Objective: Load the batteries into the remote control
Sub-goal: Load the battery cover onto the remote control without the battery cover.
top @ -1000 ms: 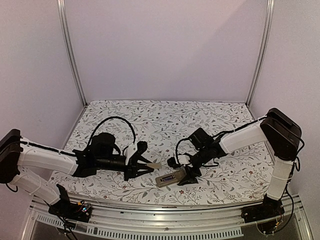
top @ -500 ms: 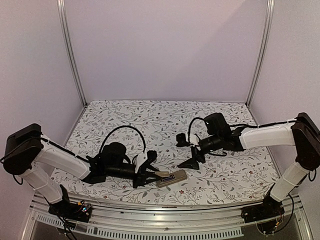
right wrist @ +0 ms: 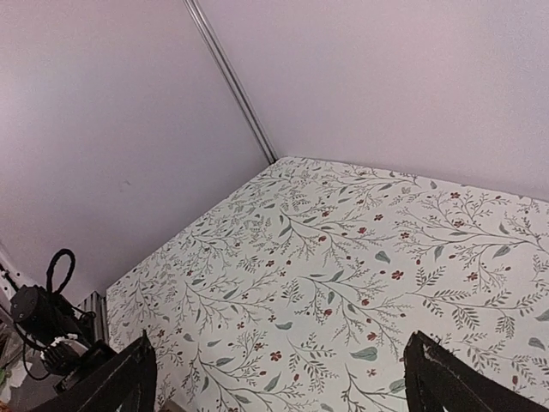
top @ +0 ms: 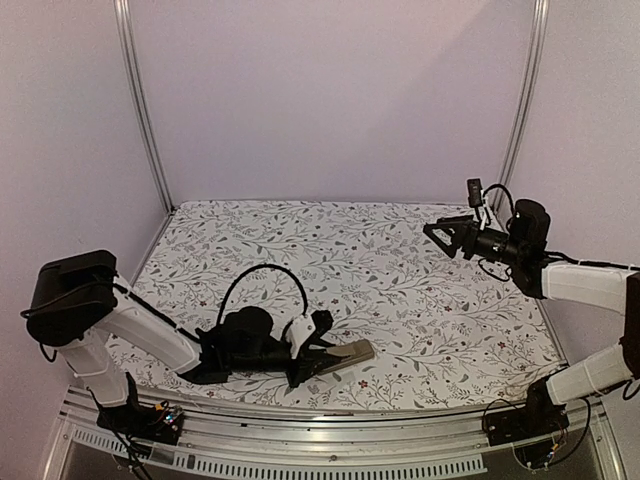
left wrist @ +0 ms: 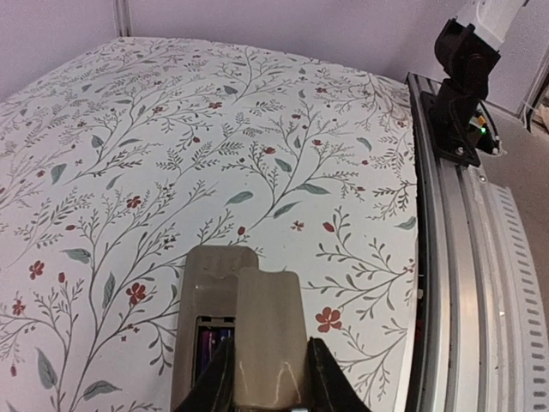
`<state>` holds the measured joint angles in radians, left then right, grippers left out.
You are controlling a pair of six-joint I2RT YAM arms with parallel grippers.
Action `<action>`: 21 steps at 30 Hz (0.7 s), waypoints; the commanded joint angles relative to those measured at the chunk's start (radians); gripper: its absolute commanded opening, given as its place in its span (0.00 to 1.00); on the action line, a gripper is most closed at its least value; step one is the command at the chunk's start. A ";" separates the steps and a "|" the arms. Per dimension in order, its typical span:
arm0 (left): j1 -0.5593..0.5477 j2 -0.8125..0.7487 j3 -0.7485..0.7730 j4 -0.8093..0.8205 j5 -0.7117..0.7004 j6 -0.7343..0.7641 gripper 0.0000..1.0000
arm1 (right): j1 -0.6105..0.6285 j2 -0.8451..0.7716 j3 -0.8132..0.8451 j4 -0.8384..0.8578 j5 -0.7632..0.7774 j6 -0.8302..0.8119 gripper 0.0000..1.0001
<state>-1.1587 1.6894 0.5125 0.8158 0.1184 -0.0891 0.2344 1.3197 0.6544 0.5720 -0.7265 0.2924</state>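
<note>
Looking down on a table dressed in a flowered cloth; running along its near edge, a metal rail; stretching low and flat over the near left part of the cloth, the left arm; reaching up and well clear at the far right, close to the side wall, the right arm.

Hanging in the air over the far right of the table and touching nothing, the right gripper; jaws spreading wide with nothing held, only cloth showing between its dark fingers in its own wrist view.

Hovering near the middle of the front edge, the left gripper; jaws standing narrow, pinching the long sides of a flat tan cover.

Lying flat on the cloth under that gripper, back side up, the remote; pointing its free end away from the fingers.

Held over the remote's back, the cover; overlapping the dark recess and hiding most of it; not yet clipped in; impossible to tell whether resting on the remote or clear of it.

Showing in the uncovered strip of the recess, the batteries; glinting dark and purplish, lying lengthwise inside; impossible to count, the cover hiding the rest.
</note>
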 commanded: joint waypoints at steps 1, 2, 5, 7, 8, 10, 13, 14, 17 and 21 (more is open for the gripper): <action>-0.046 0.035 -0.003 0.032 -0.131 -0.014 0.24 | 0.015 0.022 -0.018 -0.047 -0.136 0.167 0.99; -0.056 0.039 -0.003 0.025 -0.166 -0.016 0.24 | 0.015 0.037 -0.012 -0.112 -0.144 0.168 0.99; -0.076 0.042 -0.010 0.016 -0.231 -0.024 0.24 | 0.026 0.058 -0.022 -0.291 -0.113 0.129 0.99; -0.083 0.037 -0.018 0.025 -0.245 -0.035 0.24 | 0.063 0.025 -0.032 -0.402 -0.021 0.101 0.99; -0.087 0.037 -0.021 0.028 -0.250 -0.039 0.24 | 0.091 0.005 -0.030 -0.483 0.028 0.086 0.99; -0.091 0.042 -0.023 0.030 -0.253 -0.036 0.24 | 0.137 -0.018 -0.015 -0.613 0.117 0.035 0.99; -0.097 0.054 -0.019 0.022 -0.264 -0.028 0.24 | 0.191 -0.034 0.024 -0.749 0.304 -0.012 0.99; -0.099 0.055 -0.021 0.019 -0.272 -0.028 0.24 | 0.224 -0.041 0.058 -0.800 0.419 -0.043 0.99; -0.107 0.040 -0.035 0.026 -0.296 -0.028 0.24 | 0.347 -0.077 0.159 -0.840 0.801 -0.130 0.99; -0.113 0.018 -0.039 0.023 -0.302 -0.019 0.24 | 0.360 -0.176 0.104 -0.538 0.972 -0.142 0.99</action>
<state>-1.2499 1.7248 0.4885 0.8272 -0.1532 -0.1131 0.5816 1.2575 0.7738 -0.1509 -0.1040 0.1967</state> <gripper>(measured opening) 0.241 0.989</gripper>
